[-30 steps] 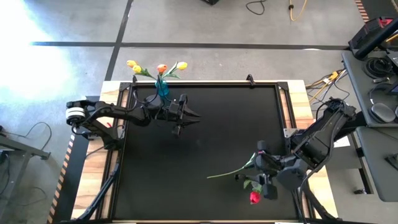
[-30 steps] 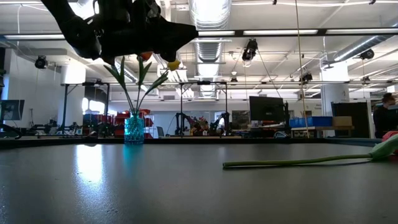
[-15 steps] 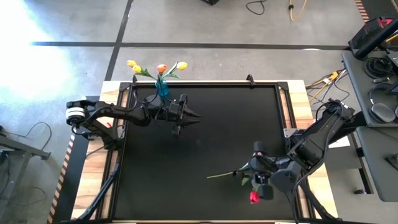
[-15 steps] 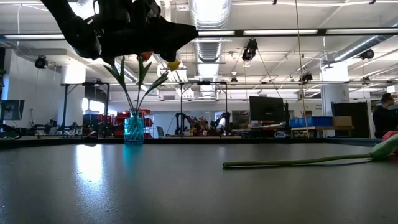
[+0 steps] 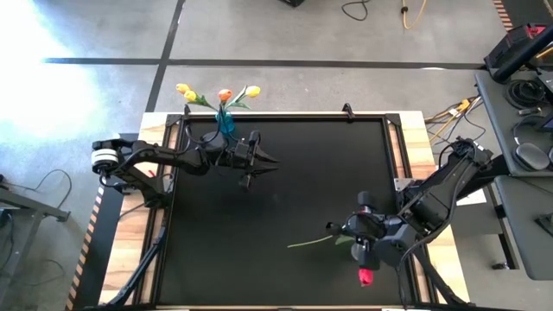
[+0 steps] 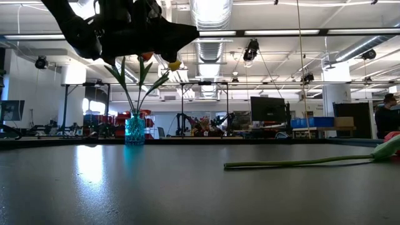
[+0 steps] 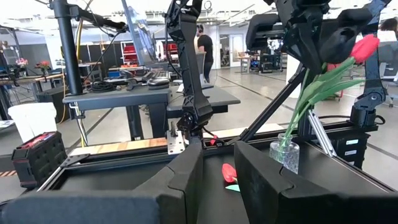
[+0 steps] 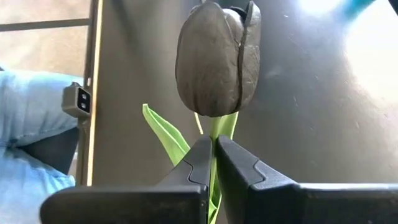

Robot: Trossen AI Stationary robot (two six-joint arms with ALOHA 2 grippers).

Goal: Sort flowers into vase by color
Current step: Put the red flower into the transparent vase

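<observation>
My right gripper [image 5: 364, 251] covers the upper stem of the red tulip [image 5: 365, 276] in the high view; only the head and the lower stem show. In the low view that tulip's stem [image 6: 300, 163] is cut off by the right edge, and its head is a blurred sliver. My left gripper [image 5: 270, 160] is cut off by the low view's top edge. The blue vase [image 5: 225, 123] holds tulip heads too small to count with certainty.
</observation>
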